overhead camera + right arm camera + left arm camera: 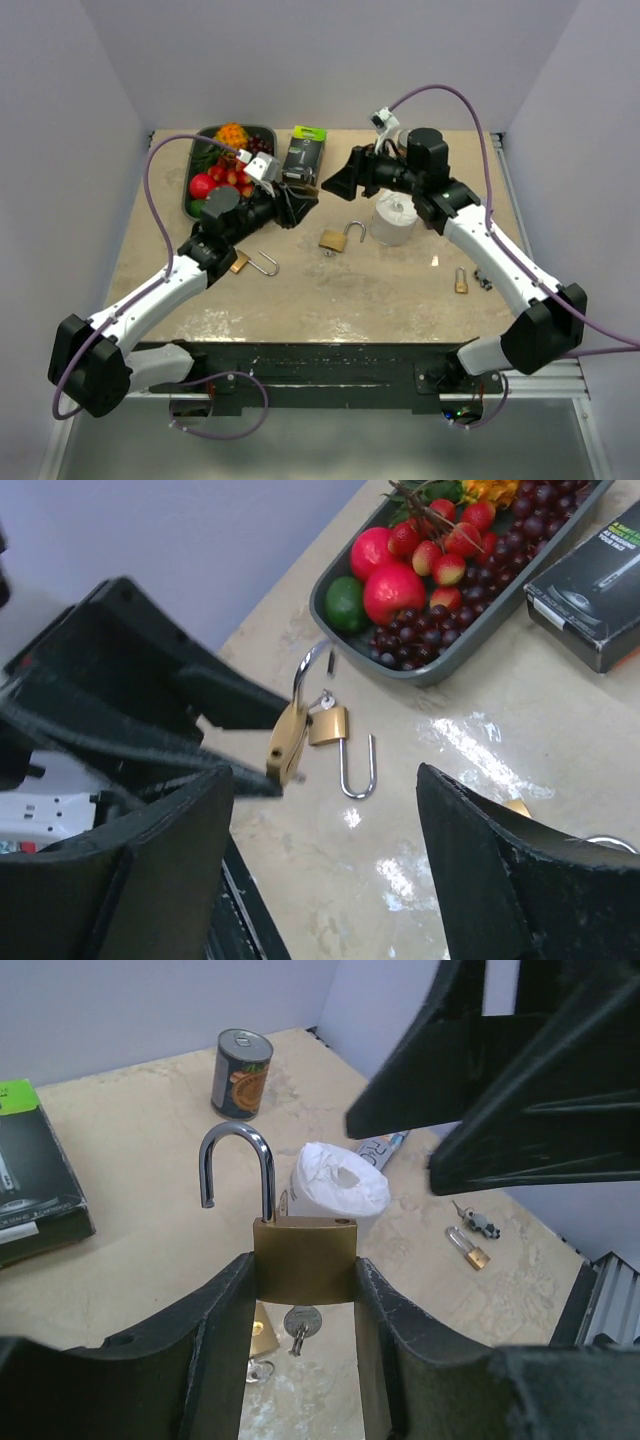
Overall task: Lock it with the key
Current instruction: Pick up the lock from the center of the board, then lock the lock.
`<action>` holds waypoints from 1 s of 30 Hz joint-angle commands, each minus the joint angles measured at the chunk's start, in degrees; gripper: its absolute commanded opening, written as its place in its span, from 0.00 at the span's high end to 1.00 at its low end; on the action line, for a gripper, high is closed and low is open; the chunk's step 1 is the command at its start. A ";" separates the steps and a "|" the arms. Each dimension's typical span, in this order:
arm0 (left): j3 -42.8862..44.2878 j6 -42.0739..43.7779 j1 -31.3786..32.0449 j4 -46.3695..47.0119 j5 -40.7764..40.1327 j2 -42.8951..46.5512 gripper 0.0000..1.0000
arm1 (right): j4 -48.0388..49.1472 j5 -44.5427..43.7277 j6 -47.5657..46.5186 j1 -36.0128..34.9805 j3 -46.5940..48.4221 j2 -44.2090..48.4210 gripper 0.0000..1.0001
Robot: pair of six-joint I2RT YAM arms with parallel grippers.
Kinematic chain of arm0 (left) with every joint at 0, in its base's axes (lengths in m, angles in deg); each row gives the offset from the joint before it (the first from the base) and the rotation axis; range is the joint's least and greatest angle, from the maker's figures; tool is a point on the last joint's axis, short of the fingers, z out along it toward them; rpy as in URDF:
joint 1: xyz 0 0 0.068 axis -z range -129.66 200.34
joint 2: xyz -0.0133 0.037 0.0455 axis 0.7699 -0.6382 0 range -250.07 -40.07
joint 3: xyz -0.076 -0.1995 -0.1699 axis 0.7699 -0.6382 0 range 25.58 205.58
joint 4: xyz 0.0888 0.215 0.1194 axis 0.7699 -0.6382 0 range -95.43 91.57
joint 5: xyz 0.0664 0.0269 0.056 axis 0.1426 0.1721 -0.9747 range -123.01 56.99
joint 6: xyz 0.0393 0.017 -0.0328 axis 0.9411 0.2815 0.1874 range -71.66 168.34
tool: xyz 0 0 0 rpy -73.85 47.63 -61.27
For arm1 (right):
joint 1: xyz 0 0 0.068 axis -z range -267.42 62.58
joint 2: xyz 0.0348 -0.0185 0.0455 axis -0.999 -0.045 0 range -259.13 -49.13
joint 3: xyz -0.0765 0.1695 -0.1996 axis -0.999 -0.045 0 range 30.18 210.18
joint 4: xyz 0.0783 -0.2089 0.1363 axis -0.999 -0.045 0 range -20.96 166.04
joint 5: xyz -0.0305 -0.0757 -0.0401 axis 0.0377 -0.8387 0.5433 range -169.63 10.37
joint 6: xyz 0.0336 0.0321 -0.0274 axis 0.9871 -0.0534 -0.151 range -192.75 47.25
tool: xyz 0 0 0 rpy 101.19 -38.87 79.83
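Observation:
A brass padlock (305,1258) with its steel shackle (238,1165) swung open is held upright above the table, and my left gripper (305,1278) is shut on its body. A silver key (300,1323) shows right under the body and seems to sit in its underside. The same padlock (286,742) appears in the right wrist view, clamped in the left arm's fingers. My right gripper (336,181) faces it from the right, a short way off. Its jaws stand open and nothing is between its fingers (175,865).
Another open brass padlock (338,239) lies mid-table and one more (254,263) beside the left arm. A small padlock (461,281) with keys lies at the right. A paper roll (393,220), a can (242,1072), a boxed item (303,154) and a fruit tray (197,176) stand behind.

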 commanded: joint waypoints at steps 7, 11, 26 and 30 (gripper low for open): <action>-1.05 0.91 4.06 7.27 -11.21 4.73 1.00 | 3.11 -6.38 2.77 -6.95 5.44 -3.07 0.34; -1.05 1.71 4.23 7.36 -12.27 4.73 1.00 | 2.50 -6.21 2.51 -8.10 4.21 -2.63 0.35; -2.89 7.24 5.82 11.93 -12.97 6.13 1.00 | -1.37 -4.46 -0.66 -10.30 2.63 -5.18 0.63; -4.03 9.87 6.17 13.77 -13.15 6.40 1.00 | -4.88 -1.11 -1.71 -10.21 2.54 -6.06 0.72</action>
